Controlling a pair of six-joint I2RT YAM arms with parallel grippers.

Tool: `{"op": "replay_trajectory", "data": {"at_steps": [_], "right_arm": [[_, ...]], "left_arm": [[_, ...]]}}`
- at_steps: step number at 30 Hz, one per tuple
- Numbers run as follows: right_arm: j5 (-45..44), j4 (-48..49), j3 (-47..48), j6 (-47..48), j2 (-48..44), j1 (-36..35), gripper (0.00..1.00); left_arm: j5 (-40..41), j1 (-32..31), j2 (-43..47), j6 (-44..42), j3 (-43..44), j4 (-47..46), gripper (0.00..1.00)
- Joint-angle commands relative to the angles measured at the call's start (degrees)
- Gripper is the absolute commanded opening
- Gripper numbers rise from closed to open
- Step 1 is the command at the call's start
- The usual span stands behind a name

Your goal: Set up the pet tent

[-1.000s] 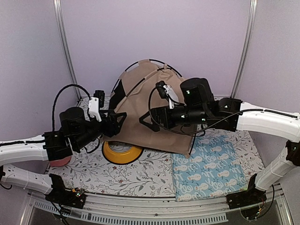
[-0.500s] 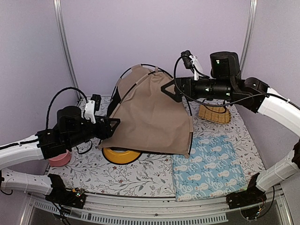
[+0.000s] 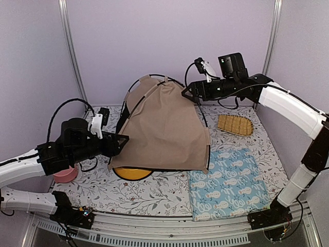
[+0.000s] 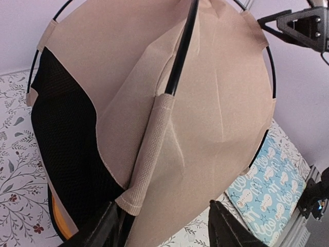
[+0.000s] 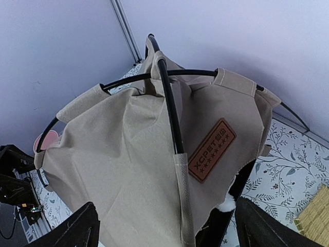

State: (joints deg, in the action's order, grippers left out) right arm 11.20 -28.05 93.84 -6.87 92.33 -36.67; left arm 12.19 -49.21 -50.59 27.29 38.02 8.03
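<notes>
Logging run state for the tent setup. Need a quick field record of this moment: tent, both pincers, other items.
tent: beige fabric pet tent with black crossing poles, standing, near edge covering part of yellow oval tray
left pincer: open, at the tent's lower left edge
right pincer: open, beside the tent's upper right pole, not gripping
mat: light blue patterned flat mat, front right of tent
other: woven straw tray; pink bowl
</notes>
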Motion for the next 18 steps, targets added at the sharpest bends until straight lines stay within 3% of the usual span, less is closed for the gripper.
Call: {"op": "replay_trajectory", "data": {"at_steps": [1, 5, 16, 18], "right_arm": [[3.09, -1.52, 5.86, 3.8, 4.88, 0.44, 0.91], [4.19, -2.01, 8.82, 4.48, 9.29, 1.76, 0.78], [8.87, -5.28, 15.68, 4.9, 13.1, 1.94, 0.03], [7.45, -5.15, 15.82, 4.07, 12.1, 1.9, 0.0]], "left_arm": [[-0.29, 0.88, 0.82, 0.23, 1.06, 0.48, 0.6], [0.18, 1.1, 1.08, -0.19, 1.52, 1.46, 0.6], [1.58, 1.44, 2.17, -0.48, 1.88, 3.04, 0.61], [1.9, 1.47, 2.61, -0.61, 1.88, 3.04, 0.62]]}}
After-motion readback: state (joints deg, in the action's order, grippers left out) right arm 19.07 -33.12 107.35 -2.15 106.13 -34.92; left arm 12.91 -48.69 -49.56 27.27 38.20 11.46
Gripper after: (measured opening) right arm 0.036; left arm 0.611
